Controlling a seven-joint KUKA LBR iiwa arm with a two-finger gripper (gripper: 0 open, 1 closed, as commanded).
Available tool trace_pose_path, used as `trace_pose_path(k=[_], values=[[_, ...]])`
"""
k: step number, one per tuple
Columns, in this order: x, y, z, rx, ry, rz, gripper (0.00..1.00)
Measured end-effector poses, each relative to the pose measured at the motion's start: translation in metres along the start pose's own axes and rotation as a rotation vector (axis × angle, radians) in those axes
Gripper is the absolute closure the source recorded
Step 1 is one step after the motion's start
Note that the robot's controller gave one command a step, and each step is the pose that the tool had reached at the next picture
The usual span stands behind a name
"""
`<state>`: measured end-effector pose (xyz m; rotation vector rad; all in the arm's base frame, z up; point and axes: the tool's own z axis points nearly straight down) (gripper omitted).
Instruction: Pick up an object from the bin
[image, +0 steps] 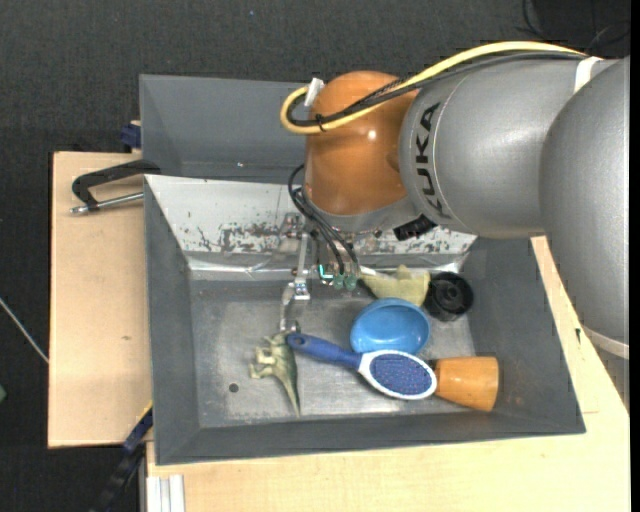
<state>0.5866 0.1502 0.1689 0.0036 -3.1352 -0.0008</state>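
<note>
Camera view: The KUKA arm reaches into the grey metal bin (175, 300) from the right, its orange wrist cover (350, 140) above the back wall. The gripper (293, 322) hangs low over the left-centre of the floor. Its tip is just above a small olive-tan toy figure (277, 362) and close to the handle end of a blue hairbrush (345, 356). Whether it touches either one cannot be told. How wide the tool stands cannot be told from this angle either, and nothing is seen in its grip.

To the right, a blue bowl (390, 325) rests against the brush. An orange cup (468, 382) lies on its side beside the brush head. A black round part (448, 295) and a pale yellow piece (398, 282) lie near the back.

The pick appears not yet made, with every object down on the bin floor. The approach looks largely complete, with the toy figure the likeliest target. The grasp and the lift remain.
</note>
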Motion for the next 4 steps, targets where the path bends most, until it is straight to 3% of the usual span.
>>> trace_pose_path(k=[1,2,3,4], values=[[0.047,-0.03,0.084,0.001,-0.011,-0.012,0.0],[0.087,-0.079,0.084,0.0,-0.004,0.232,0.0],[0.087,-0.078,0.084,-0.002,-0.007,0.23,1.0],[0.072,-0.073,-0.045,-0.004,-0.017,0.211,1.0]])
